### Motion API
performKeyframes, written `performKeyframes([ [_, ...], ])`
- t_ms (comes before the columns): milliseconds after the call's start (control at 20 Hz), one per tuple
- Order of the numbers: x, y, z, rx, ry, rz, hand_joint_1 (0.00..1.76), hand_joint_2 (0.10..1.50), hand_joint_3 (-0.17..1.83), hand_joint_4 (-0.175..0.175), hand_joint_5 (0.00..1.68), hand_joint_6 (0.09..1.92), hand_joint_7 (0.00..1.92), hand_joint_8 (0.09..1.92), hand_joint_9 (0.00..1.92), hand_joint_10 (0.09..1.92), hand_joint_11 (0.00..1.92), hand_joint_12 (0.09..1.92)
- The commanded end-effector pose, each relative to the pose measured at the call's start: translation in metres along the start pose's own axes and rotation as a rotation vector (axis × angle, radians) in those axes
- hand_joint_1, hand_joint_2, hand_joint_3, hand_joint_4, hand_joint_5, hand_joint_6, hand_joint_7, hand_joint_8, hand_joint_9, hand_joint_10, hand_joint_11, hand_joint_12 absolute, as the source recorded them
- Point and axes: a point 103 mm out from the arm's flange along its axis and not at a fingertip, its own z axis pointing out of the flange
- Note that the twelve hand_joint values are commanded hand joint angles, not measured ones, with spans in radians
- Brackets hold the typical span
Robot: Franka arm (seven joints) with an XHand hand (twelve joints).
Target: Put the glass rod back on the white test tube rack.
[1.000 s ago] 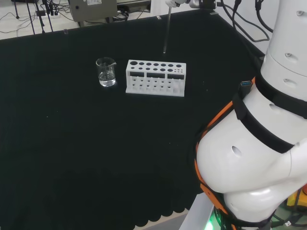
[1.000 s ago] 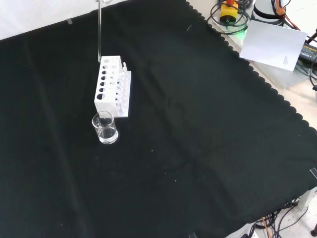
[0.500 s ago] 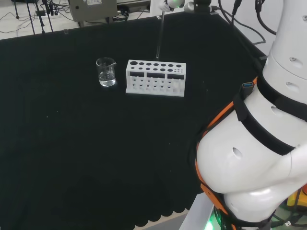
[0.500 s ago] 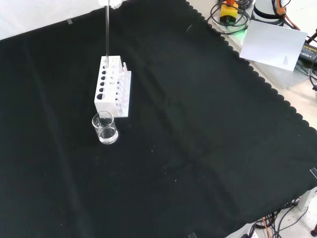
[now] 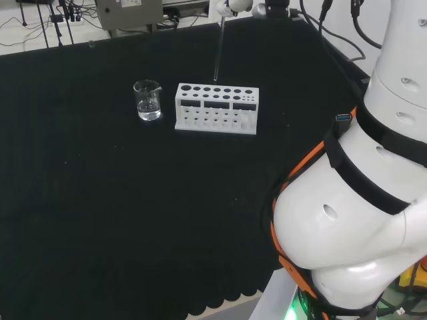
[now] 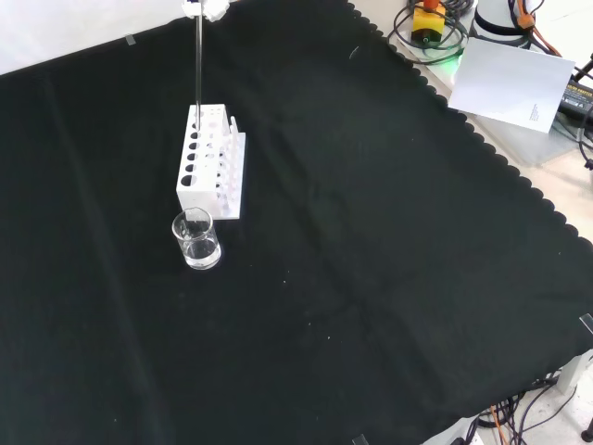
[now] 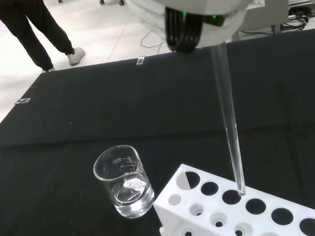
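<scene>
The glass rod (image 5: 218,50) hangs almost upright from the hand (image 5: 230,5) at the head view's top edge, the hand shut on the rod's upper end. The rod's lower tip stands just above the back row of holes in the white test tube rack (image 5: 217,109). Seen from the front, the rod (image 6: 197,65) drops from the hand (image 6: 206,7) to the far end of the rack (image 6: 211,162). In the wrist view, the rod (image 7: 227,118) ends right over a large hole of the rack (image 7: 226,211).
A small clear beaker (image 5: 147,100) with a little liquid stands close to the rack's left end in the head view; it is the nearer piece (image 6: 195,239) in the front view, and also the beaker (image 7: 124,182) in the wrist view. Cables and paper lie off the cloth's far right corner.
The hand has carried the rod left in the head view, from behind the rack to over its holes. The tip now sits lower, close above the rack's top.
</scene>
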Motion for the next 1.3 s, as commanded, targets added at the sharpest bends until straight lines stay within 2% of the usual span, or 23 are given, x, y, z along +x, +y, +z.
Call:
performKeyframes([
  [50, -0.002, 0.000, -0.005, 0.002, 0.024, -0.009, 1.31, 0.80, 0.43, -0.175, 1.36, 0.09, 1.23, 0.97, 1.85, 0.53, 1.35, 1.01],
  [700, -0.008, 0.012, 0.007, 0.011, 0.048, -0.012, 1.31, 0.80, 0.43, -0.175, 1.36, 0.09, 1.23, 0.97, 1.85, 0.53, 1.35, 1.01],
  [1300, -0.010, 0.017, 0.015, 0.023, 0.038, -0.015, 1.31, 0.80, 0.43, -0.175, 1.36, 0.09, 1.23, 0.97, 1.85, 0.53, 1.35, 1.01],
])
